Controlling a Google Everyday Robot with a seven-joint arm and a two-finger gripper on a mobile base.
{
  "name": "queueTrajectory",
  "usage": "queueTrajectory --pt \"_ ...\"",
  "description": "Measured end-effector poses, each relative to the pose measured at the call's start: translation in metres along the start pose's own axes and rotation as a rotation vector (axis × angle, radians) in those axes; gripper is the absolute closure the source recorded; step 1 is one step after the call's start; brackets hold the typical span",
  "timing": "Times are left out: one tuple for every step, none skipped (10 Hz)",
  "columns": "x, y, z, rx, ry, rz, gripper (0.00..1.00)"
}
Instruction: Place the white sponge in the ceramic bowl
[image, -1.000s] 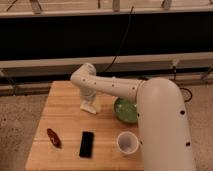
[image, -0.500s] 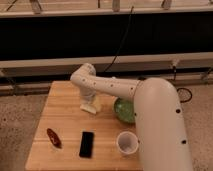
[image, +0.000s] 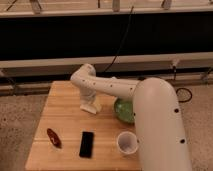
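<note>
My gripper (image: 90, 103) points down onto the wooden table (image: 60, 110), left of the ceramic bowl. The white sponge (image: 94, 107) shows as a small off-white block right at the gripper's tip, resting on the table; I cannot separate it clearly from the gripper. The ceramic bowl (image: 122, 111) is green and glossy and stands on the table just right of the gripper. My white arm covers its right part.
A white cup (image: 127, 142) stands near the front edge, in front of the bowl. A black phone (image: 86, 144) lies front centre. A red object (image: 53, 137) lies front left. My arm's large body (image: 157, 125) covers the table's right side.
The gripper has hardly moved and stays low at the table. The other objects have not moved.
</note>
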Motion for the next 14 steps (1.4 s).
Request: queueTrajectory --pt "-0.0008 -0.0009 0.0010 -0.001 -0.001 -0.004 0.20" --pt "-0.0009 -0.0012 0.0016 -0.002 -0.001 -0.007 0.20" --pt "-0.0011 -0.0011 0.0020 -0.004 -0.001 -0.009 0.20" --pt "-0.0020 -0.0013 0.0029 -0.006 -0.002 -0.012 0.20" --pt "-0.0023 -0.0018 0.0036 -0.006 -0.002 -0.014 0.20" --pt "-0.0029 -0.0024 0.0042 -0.006 -0.002 -0.016 0.20" --pt "-0.0032 -0.0026 0.0052 -0.007 -0.002 -0.017 0.20" --pt "-0.0027 -0.0024 0.0060 -0.008 0.000 -0.018 0.20" --pt "-0.0033 -0.0026 0.0069 -0.009 0.000 -0.020 0.20" --pt "-0.0030 -0.0029 0.0075 -0.010 0.003 -0.023 0.20" --pt "-0.0046 -0.0044 0.0082 -0.009 0.003 -0.027 0.24" --pt "-0.0055 -0.0049 0.0095 -0.010 0.003 -0.031 0.33" --pt "-0.0053 -0.0051 0.0101 -0.010 0.005 -0.033 0.39" --pt "-0.0052 -0.0050 0.0104 -0.011 0.006 -0.035 0.40"
